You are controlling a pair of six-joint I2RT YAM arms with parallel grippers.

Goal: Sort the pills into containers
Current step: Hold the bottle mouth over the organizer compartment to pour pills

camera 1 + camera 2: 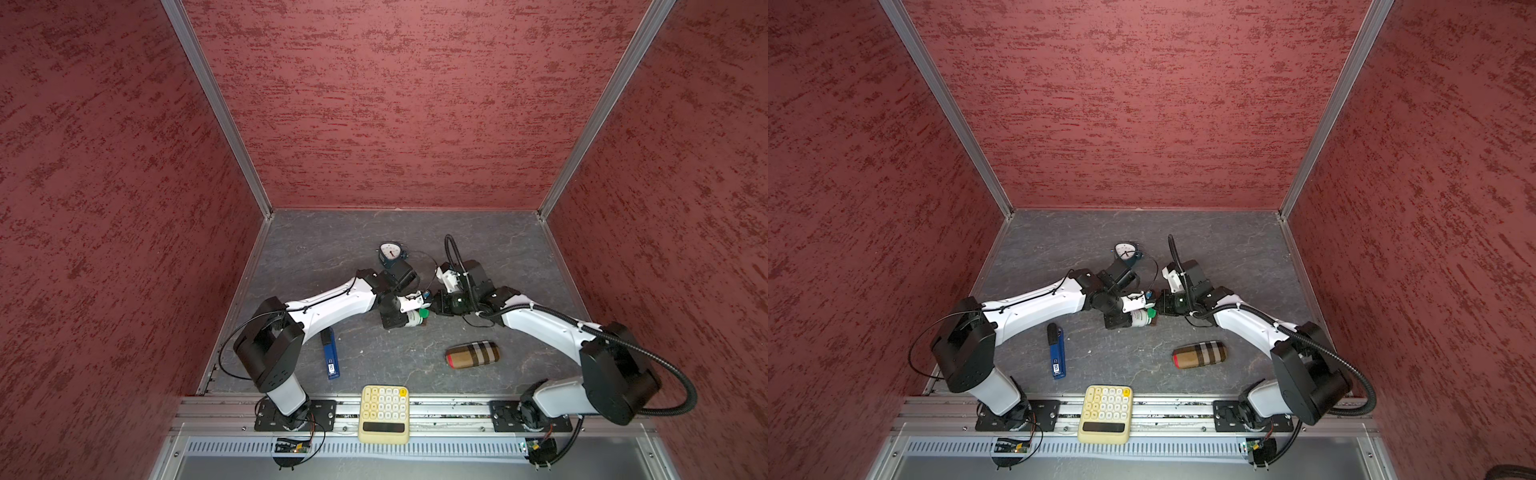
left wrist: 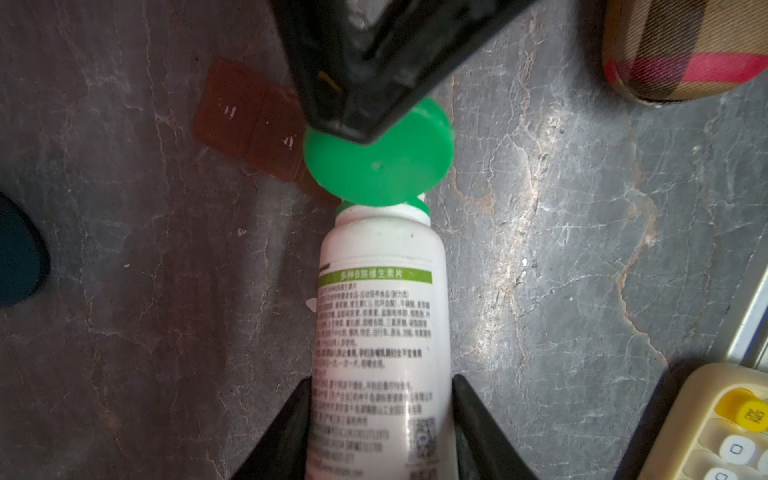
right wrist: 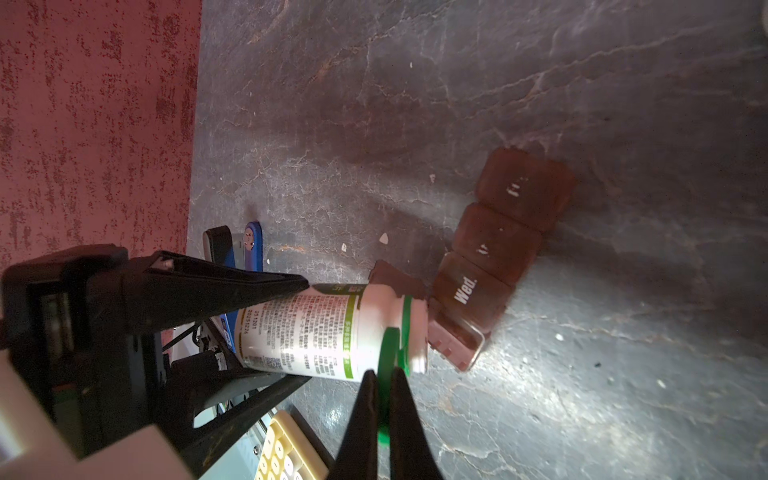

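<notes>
A white pill bottle [image 2: 380, 332] lies tilted over the table, and my left gripper [image 2: 381, 380] is shut on its body. Its green flip cap [image 3: 388, 349] stands open from the neck, with my right gripper [image 3: 383, 372] shut on the cap's edge. The bottle mouth points at the containers [image 3: 498, 245], a dark-brown strip of square compartments; the end compartment [image 3: 457, 345] by the mouth has its lid up. In both top views the bottle [image 1: 414, 319] and cap [image 1: 1151, 311] sit between the two arms at mid-table. No pills show.
A tan plaid case [image 1: 472, 354] lies to the front right of the grippers. A cream calculator [image 1: 383, 413] rests on the front rail. A blue stapler [image 1: 330, 353] lies front left, and a dial gauge [image 1: 390, 253] stands behind the left arm.
</notes>
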